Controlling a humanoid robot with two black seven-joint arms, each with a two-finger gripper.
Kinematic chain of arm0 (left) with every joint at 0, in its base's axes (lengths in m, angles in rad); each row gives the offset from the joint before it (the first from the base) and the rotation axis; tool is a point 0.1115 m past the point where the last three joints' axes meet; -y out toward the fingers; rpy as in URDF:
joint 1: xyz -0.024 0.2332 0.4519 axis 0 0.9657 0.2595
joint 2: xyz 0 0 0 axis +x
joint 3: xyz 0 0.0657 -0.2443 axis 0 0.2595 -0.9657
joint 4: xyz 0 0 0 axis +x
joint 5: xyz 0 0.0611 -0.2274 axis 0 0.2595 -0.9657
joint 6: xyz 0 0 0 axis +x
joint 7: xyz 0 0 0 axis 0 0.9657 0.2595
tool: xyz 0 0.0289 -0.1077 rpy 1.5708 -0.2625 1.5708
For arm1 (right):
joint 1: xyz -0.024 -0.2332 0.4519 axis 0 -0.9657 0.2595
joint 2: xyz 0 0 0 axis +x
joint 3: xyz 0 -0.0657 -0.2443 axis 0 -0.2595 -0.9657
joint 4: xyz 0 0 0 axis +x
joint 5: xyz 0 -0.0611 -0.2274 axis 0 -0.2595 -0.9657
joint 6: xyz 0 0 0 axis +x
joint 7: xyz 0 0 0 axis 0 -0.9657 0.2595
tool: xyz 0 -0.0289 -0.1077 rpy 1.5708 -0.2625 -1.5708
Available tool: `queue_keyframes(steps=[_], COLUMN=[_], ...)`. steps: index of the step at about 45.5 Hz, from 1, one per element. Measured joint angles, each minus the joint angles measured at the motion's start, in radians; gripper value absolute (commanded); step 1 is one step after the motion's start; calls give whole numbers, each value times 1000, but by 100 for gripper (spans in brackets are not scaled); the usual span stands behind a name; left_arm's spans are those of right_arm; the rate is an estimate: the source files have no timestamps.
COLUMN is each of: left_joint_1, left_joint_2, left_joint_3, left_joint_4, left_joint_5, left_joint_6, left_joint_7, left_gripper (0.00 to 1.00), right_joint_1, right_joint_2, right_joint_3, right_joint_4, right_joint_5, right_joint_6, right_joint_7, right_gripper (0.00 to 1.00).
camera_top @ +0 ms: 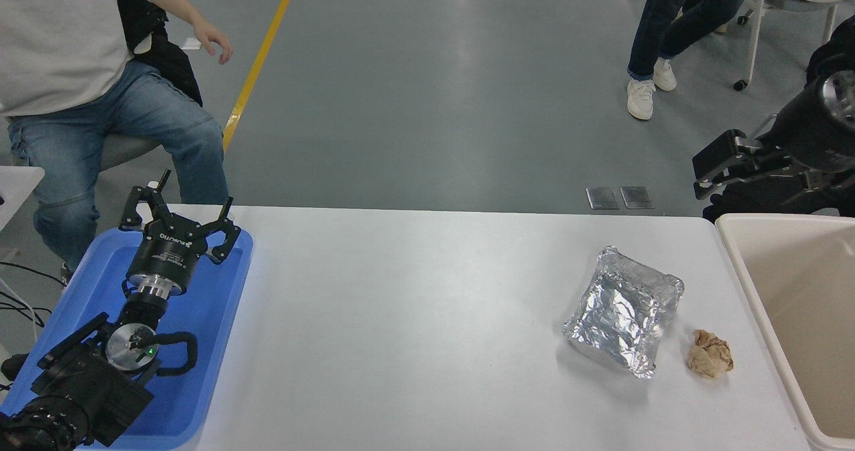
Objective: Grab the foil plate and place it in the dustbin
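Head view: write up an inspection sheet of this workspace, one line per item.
Surface: white table, bare in the middle.
Job's things: foil plate on the table, untouched; dustbin at the right edge.
Clutter: brown paper ball beside the plate; blue tray at left.
Grippers: left gripper open, parked over the tray; right gripper raised beyond the table's far right corner, fingers unclear.
Cables: dark cables on the floor at left.
Surroundings: seated person far left; a person's legs far right.

Wide bare white worktop (414, 317) left of the crinkled silver foil plate (624, 311). Small crumpled brown paper ball (711, 353) lies between plate and cream-beige plastic dustbin (748, 284), crowding plate's right side.
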State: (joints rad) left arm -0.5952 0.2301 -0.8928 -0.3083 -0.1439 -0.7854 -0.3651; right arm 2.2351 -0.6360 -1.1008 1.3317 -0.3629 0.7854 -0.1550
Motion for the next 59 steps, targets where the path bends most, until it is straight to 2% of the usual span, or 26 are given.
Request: queue_keyframes(steps=[49, 59], left_joint_1=[0, 0], left_joint_2=[0, 0], left_joint_3=[0, 0], left_joint_4=[0, 0], left_joint_5=[1, 1], left_joint_6=[0, 0], left_joint_7=[0, 0], left_gripper=[100, 100], right_joint_1=[-48, -113], right_joint_2=[-33, -55], right_joint_3=[-95, -51], right_joint_4=[-54, -54], right_joint_5=[23, 73], right_joint_6=[0, 0], right_joint_7=[4, 6], right_gripper=[100, 100])
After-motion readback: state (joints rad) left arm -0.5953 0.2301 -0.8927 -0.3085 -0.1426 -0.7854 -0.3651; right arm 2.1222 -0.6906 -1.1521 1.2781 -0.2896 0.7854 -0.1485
